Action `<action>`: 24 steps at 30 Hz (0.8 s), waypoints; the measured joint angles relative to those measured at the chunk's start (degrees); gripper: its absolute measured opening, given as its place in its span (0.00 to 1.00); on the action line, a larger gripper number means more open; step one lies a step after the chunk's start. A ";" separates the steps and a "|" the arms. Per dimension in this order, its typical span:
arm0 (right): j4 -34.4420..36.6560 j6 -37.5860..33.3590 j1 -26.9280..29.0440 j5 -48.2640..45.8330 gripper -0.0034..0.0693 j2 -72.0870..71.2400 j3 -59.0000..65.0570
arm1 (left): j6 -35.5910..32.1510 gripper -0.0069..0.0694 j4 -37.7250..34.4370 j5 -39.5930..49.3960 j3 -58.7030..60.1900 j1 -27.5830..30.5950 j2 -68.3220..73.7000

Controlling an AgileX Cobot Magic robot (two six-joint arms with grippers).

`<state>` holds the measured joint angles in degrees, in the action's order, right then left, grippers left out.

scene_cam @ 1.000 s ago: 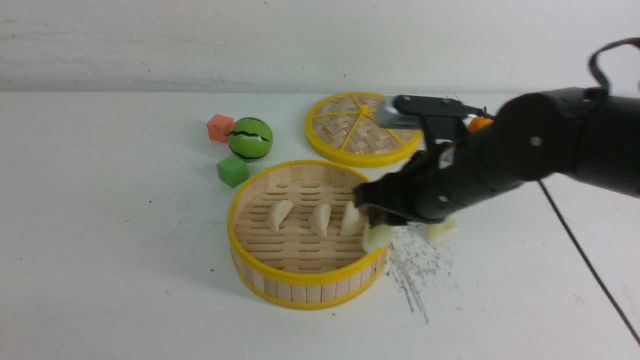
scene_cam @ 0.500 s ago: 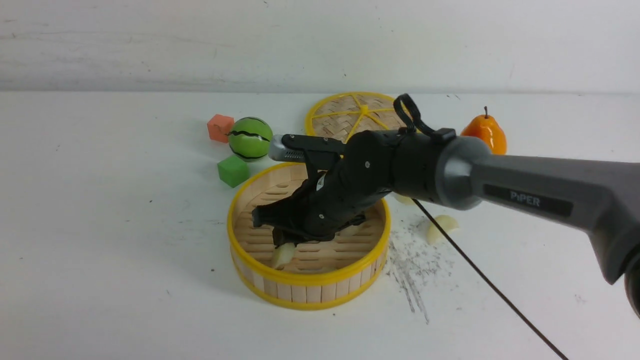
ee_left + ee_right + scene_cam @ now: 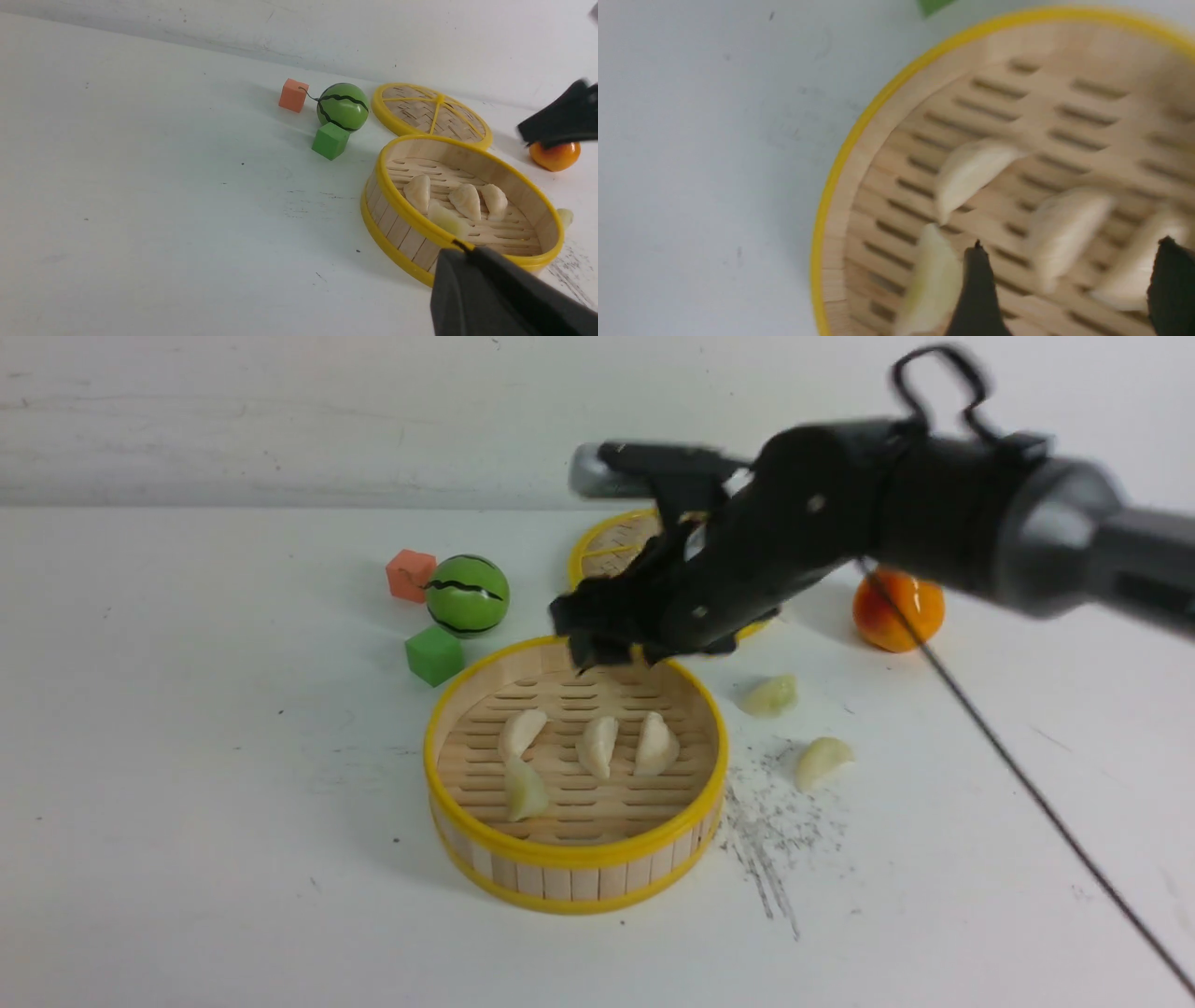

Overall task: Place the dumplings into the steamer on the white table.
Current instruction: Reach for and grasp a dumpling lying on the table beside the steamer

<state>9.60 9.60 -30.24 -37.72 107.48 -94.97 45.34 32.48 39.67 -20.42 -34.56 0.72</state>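
While motion-blurred, right gripper (image 3: 611,649) shows jaws spread wide, empty | lid (image 3: 607,546) behind it mostly hidden | since prior frame it lifted clear, leaving fourth dumpling (image 3: 526,789) in steamer (image 3: 574,854) below it | two dumplings (image 3: 771,694) on white table (image 3: 187,756) off its right side | left gripper (image 3: 467,254) closed, cut off by frame edge

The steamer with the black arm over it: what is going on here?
A two-armed robot is filling the steamer. Four dumplings lie on its slatted floor. A greenish dumpling and a cream dumpling lie outside, on the white table to its right. The right pincer hangs open and empty above the steamer's far rim.
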 joint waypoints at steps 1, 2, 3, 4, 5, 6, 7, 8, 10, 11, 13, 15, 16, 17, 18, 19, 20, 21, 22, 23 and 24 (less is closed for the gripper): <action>-1.64 0.57 1.25 -0.76 0.70 -1.52 -0.06 | 0.00 0.08 0.00 0.00 0.00 0.00 0.00; -3.17 1.39 2.62 -1.64 0.70 -2.16 -0.06 | 0.00 0.08 0.00 0.00 0.00 0.00 0.00; -5.32 2.95 4.81 -3.24 0.70 -3.07 -0.06 | 0.00 0.09 0.00 0.00 0.00 0.00 0.00; -6.48 3.99 6.23 -4.34 0.70 -3.08 -0.06 | 0.00 0.09 0.00 0.00 0.00 0.00 0.00; -7.91 5.62 8.28 -5.79 0.70 -2.86 0.49 | 0.00 0.09 0.15 0.00 0.00 0.00 0.00; -8.51 6.60 9.53 -6.50 0.70 -2.49 1.21 | 0.00 0.09 0.29 0.00 0.00 0.00 0.00; -8.83 7.52 10.60 -6.69 0.70 -2.12 2.10 | 0.00 0.09 0.28 0.00 0.00 0.00 0.00; -8.83 8.76 11.88 -6.74 0.70 -1.12 3.41 | 0.00 0.09 0.42 0.00 0.00 0.00 0.00; -8.33 10.63 13.04 -6.25 0.70 1.20 6.21 | 0.00 0.09 0.42 0.00 0.00 0.00 0.00; -8.11 11.13 13.20 -5.62 0.70 2.30 7.56 | 0.00 0.09 0.47 0.00 0.00 0.00 0.00; -7.39 11.90 13.27 -3.10 0.70 5.46 9.63 | 0.00 0.09 0.76 0.00 0.00 0.00 0.00; -6.57 12.28 13.27 -1.09 0.70 7.91 10.42 | 0.00 0.09 0.84 0.00 0.00 0.00 0.00; -6.37 12.43 13.27 -0.62 0.70 8.15 10.49 | 0.00 0.10 0.84 0.00 0.00 0.00 0.00; -5.94 13.17 13.27 1.52 0.70 9.84 10.56 | 0.00 0.10 0.84 0.00 0.00 0.00 0.00; -5.78 13.51 13.27 2.90 0.70 10.76 10.56 | 0.00 0.10 0.89 0.00 0.00 0.00 0.00; -5.78 13.67 13.27 4.22 0.70 11.20 10.56 | 0.00 0.10 0.88 0.00 0.00 0.00 0.00; -5.78 13.66 13.27 4.47 0.69 11.37 10.56 | 0.00 0.10 0.88 0.00 0.00 0.00 0.00; -5.78 13.84 13.27 6.01 0.69 11.84 10.56 | 0.00 0.10 1.15 0.00 0.00 0.00 0.00; -5.83 13.90 13.27 7.16 0.67 11.97 10.56 | 0.00 0.10 1.31 0.00 0.00 0.00 0.00; -5.97 13.89 13.27 7.35 0.65 11.97 10.56 | 0.00 0.10 1.38 0.00 0.00 0.00 0.00; -6.25 13.94 13.27 7.48 0.62 11.97 10.56 | 0.00 0.10 1.51 0.00 0.00 0.00 0.00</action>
<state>3.34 23.54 -16.96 -30.25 119.45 -84.41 45.34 33.99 39.67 -20.42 -34.56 0.72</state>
